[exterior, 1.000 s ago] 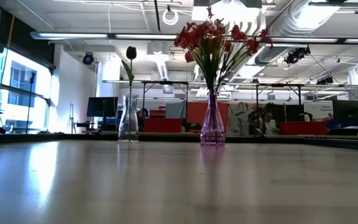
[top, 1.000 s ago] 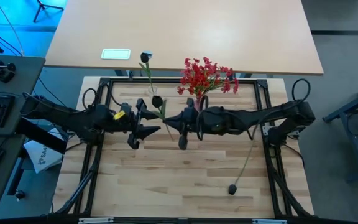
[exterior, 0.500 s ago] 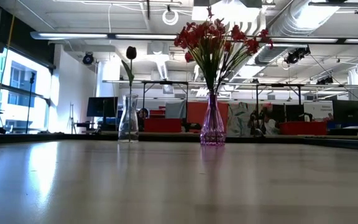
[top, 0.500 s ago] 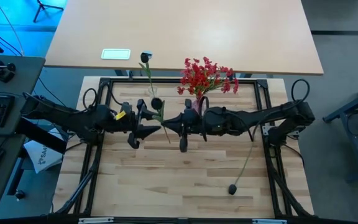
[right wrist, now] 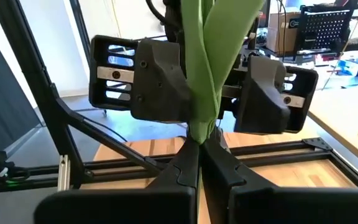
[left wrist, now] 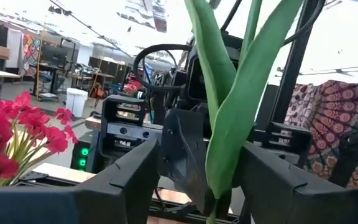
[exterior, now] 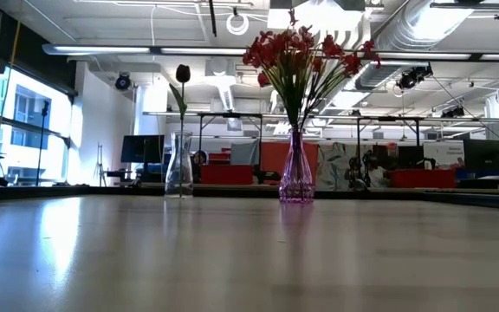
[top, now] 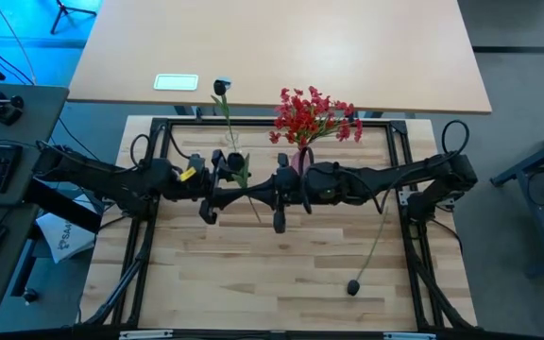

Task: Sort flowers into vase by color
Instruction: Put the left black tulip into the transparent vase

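since a second ago left pincer (top: 217, 192) slid in toward right pincer (top: 270, 196), fingers spread around the dark bud's stem (top: 245, 178); right pincer pinches that stem. clear vase (exterior: 178, 165) holds one dark bud, pink vase (exterior: 296, 170) holds red sprays (exterior: 299, 54), both by far table edge. another dark bud (top: 355, 286) lies near front right.

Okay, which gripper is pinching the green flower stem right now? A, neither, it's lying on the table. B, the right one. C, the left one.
B: in the right wrist view the right gripper is shut on the green stem, while the left gripper stands open around it.
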{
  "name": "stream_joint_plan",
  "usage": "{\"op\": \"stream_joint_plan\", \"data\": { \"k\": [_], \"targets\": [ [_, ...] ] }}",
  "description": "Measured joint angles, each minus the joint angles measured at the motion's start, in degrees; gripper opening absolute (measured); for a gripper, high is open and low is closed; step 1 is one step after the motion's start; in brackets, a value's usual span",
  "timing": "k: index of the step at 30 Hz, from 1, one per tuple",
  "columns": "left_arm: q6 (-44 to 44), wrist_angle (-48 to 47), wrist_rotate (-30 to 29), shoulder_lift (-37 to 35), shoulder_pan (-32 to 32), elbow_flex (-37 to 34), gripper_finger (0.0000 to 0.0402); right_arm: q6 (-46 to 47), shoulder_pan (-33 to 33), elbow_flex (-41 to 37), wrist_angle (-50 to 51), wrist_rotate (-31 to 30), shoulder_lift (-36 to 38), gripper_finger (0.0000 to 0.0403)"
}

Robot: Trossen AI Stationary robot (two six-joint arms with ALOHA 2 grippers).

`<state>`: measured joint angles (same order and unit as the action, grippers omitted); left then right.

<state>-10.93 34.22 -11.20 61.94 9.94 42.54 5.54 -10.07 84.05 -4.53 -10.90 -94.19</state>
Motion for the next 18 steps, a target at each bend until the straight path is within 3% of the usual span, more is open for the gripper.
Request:
{"op": "stream_joint_plan", "data": {
  "k": [9,18],
  "targets": [
    [-1.3,-0.1,3.5,0.0,-0.2,0.0,0.0138,-0.4,0.3,0.0,0.5,-0.2,0.0,0.0],
    [-2.4,-2.9,3.5,0.0,-0.2,0.0,0.0132,-1.5,0.7,0.0,-2.4,-0.6,0.0,0.0]
  ]
}}
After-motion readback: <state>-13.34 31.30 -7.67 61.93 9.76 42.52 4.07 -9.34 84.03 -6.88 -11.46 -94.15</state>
